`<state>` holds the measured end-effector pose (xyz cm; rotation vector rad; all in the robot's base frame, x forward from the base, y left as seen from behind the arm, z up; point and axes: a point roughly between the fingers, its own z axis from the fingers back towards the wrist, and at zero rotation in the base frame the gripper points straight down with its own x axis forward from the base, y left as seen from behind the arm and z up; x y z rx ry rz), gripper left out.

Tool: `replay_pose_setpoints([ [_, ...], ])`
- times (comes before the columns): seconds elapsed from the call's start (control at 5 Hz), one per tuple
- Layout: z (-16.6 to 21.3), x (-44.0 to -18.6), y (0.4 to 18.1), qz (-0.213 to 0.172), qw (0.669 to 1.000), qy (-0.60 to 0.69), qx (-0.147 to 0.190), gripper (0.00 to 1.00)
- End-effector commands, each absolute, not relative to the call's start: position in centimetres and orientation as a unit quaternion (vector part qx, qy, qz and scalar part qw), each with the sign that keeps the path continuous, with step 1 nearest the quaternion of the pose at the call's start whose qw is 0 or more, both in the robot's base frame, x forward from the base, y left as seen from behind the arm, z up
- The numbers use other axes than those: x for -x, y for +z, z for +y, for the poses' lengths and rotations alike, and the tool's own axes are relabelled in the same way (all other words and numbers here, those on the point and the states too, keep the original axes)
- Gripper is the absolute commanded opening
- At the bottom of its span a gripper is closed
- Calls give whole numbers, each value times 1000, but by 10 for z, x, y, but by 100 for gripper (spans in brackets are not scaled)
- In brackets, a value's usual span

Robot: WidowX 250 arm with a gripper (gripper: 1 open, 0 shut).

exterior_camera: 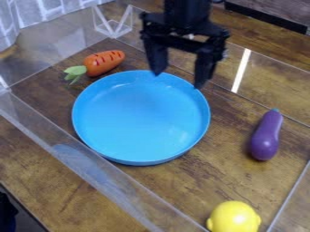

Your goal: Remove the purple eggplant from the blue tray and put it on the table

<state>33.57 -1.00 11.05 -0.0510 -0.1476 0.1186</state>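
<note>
Left of the blue tray lies one carrot; over its far rim your tool hangs wide open, gripping nothing. Right of that tray, one purple eggplant already rests on the tabletop, one lemon nearer: lift clear, disturb nothing.

This looks like a robotics lab bench set up for testing, not a home or kitchen. The table is dark wood-grain planking fenced by clear glossy acrylic walls, a small enclosed pen. On it lie only plastic play foods: an orange carrot at the far left, a purple eggplant at the right, a yellow lemon near the front, and a bright blue tray in the middle. A black robot gripper hangs over the tray's far rim.
</note>
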Motion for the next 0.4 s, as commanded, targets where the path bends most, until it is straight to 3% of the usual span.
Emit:
replay_pose_setpoints([
  [0.0, -17, -338, 142, -119, 992, 31, 34, 100],
  [0.2, -35, -340, 145, -126, 991, -6, 48, 100],
])
